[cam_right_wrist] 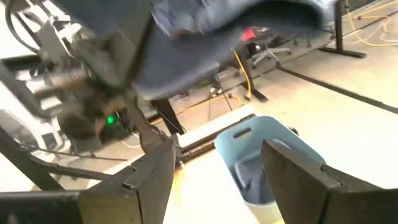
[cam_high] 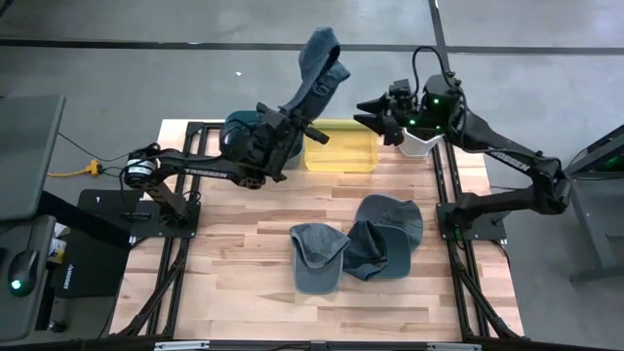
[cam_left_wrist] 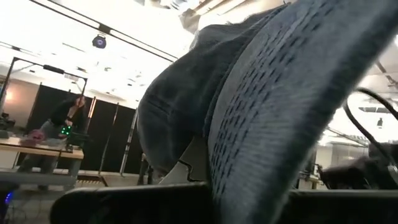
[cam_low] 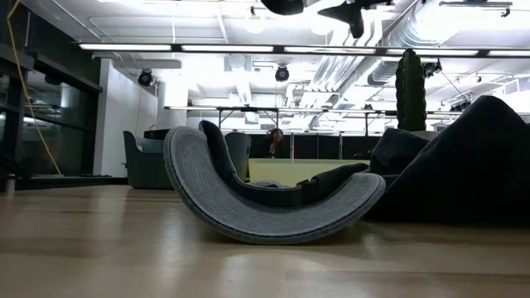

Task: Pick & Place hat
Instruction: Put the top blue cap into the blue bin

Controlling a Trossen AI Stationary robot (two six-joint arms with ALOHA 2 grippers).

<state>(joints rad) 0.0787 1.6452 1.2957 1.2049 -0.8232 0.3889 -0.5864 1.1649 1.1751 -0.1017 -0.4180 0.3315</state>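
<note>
My left gripper (cam_high: 304, 121) is raised over the table's far edge and shut on a blue-grey hat (cam_high: 322, 63), which stands up above it. The left wrist view is filled by this hat (cam_left_wrist: 261, 106). My right gripper (cam_high: 370, 109) hangs open just right of the hat, nothing between its fingers (cam_right_wrist: 155, 171); the hat (cam_right_wrist: 211, 25) shows above them. Several more hats (cam_high: 317, 255) lie on the table's near right part. One hat (cam_low: 273, 199) rests upside down on its curved brim. My left gripper holds the hat by its lower end (cam_high: 298, 109), pinched between the two fingers (cam_left_wrist: 124, 202). The fingers slant upward from the table's left. The hat stands above the gripper, lifted clear of the table, its crown (cam_left_wrist: 174, 118) and stitched brim (cam_left_wrist: 280, 124) rising beyond the fingers.
A blue bin (cam_right_wrist: 267, 146) with a hat inside stands at the far edge under my left arm (cam_high: 244, 136). A yellow tray (cam_high: 341, 148) lies next to it, and a white container (cam_high: 419, 143) sits below my right arm. The near left tabletop (cam_high: 224, 263) is bare wood.
</note>
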